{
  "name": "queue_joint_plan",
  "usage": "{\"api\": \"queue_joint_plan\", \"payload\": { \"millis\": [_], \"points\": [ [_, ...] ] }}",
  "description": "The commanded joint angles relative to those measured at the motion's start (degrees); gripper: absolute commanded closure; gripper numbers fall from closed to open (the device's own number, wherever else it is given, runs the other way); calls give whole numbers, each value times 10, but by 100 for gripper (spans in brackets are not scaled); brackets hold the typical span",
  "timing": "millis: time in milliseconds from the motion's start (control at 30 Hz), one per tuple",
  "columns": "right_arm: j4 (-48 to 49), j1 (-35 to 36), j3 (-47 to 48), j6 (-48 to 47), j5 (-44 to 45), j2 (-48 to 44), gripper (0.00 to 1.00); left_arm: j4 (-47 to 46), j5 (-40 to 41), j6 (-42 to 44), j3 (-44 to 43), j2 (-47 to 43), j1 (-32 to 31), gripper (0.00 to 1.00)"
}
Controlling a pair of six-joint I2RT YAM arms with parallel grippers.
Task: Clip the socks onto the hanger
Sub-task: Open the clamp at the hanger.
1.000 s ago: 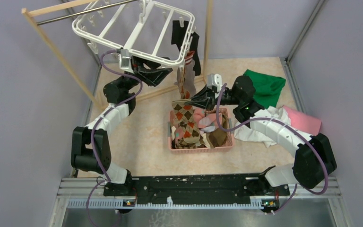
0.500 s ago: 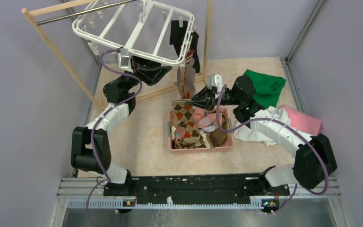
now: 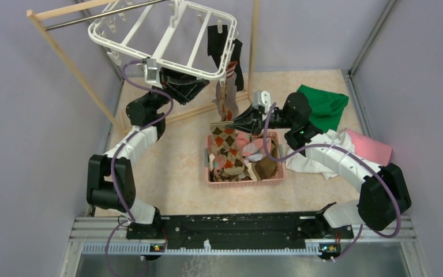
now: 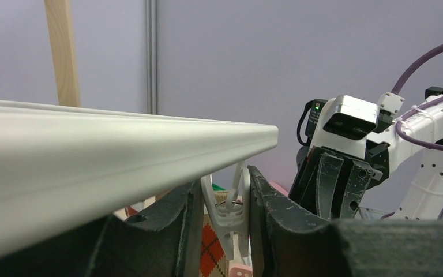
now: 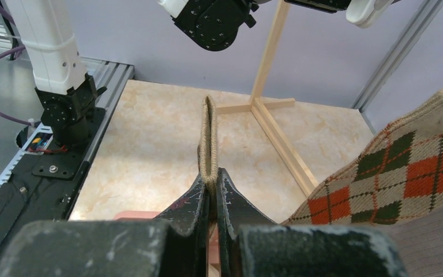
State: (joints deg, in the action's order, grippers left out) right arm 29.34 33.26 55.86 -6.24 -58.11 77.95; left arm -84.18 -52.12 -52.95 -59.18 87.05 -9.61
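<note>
The white hanger [image 3: 165, 38] hangs tilted from the rack at the back; its rim [image 4: 92, 156] fills the left wrist view. My left gripper [image 3: 205, 86] sits just under its near rim, jaws [image 4: 225, 219] pressed on both sides of a dangling white clip [image 4: 231, 210]. A black sock [image 3: 214, 43] and a grey-brown sock [image 3: 226, 95] hang from the right side. My right gripper [image 3: 226, 123] is shut [image 5: 210, 179] on the tan cuff [image 5: 209, 133] of an argyle sock [image 3: 226, 138] above the basket.
A pink basket [image 3: 242, 180] with more socks stands mid-table. Green [image 3: 326, 104], white [image 3: 311, 158] and pink [image 3: 372, 147] cloths lie to the right. The wooden rack's slanted leg [image 3: 75, 69] and upright post [image 3: 255, 34] flank the hanger.
My left gripper has stayed in place under the hanger's rim and its jaws have closed in onto the clip. The right arm and its sock have not moved.
</note>
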Motion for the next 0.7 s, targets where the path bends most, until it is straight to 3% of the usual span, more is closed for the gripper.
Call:
{"api": "queue_joint_plan", "payload": {
  "millis": [0,233,500,567,667],
  "points": [
    [33,4,5,7,8,-25,100,-185,16,-14,-23,-12,-2,100],
    [50,3,29,42,31,-10,100,-184,32,-35,-18,-15,-3,97],
    [62,4,76,106,49,32,100,-181,40,-44,-6,-21,-4,76],
    [63,4,80,107,51,35,100,-180,39,-45,-5,-21,-4,76],
    [63,3,88,113,56,40,100,-183,34,-47,-6,-20,-5,87]
  ]
}}
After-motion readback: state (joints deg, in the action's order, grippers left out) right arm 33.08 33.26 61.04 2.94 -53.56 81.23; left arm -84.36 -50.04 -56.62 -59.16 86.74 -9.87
